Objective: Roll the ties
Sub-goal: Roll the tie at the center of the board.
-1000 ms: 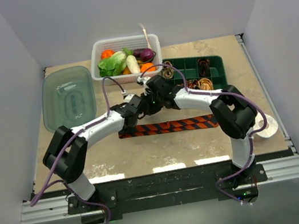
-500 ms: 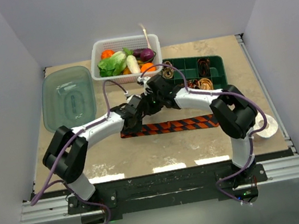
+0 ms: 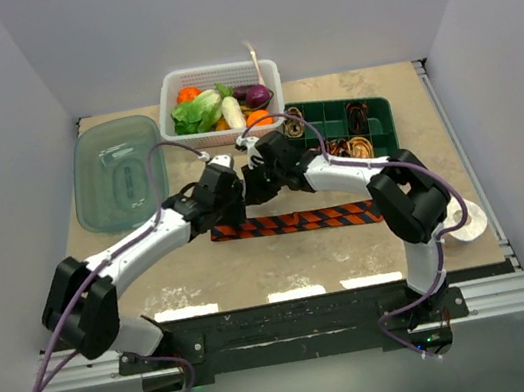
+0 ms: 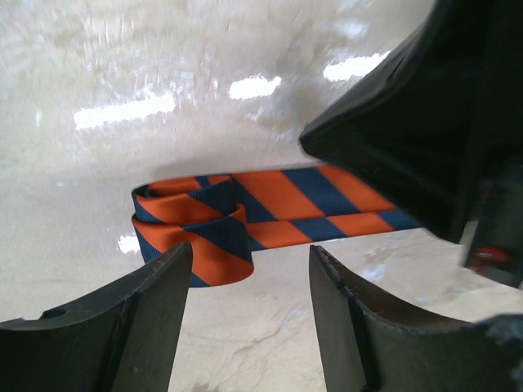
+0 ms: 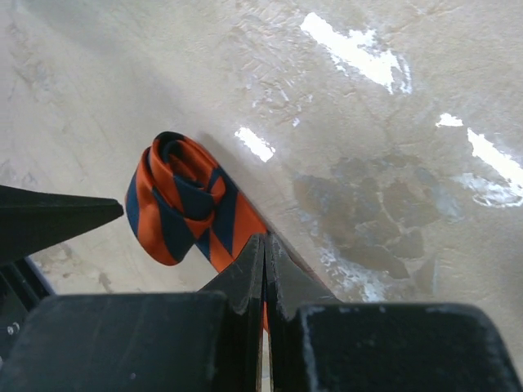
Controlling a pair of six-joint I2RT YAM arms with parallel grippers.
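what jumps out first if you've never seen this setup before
An orange and dark blue diagonally striped fabric tie lies stretched flat across the middle of the table, its left end curled into a small loose roll. Two grippers meet at that end: the left gripper open and facing the roll, the right gripper shut beside it. At the back sits a white plastic basket of colourful vegetables.

Striped tie [image 4: 278, 200], end loosely coiled, left fingers [image 4: 135, 322] spread apart

Bright glare on table [image 5: 359, 49], jaws blurred
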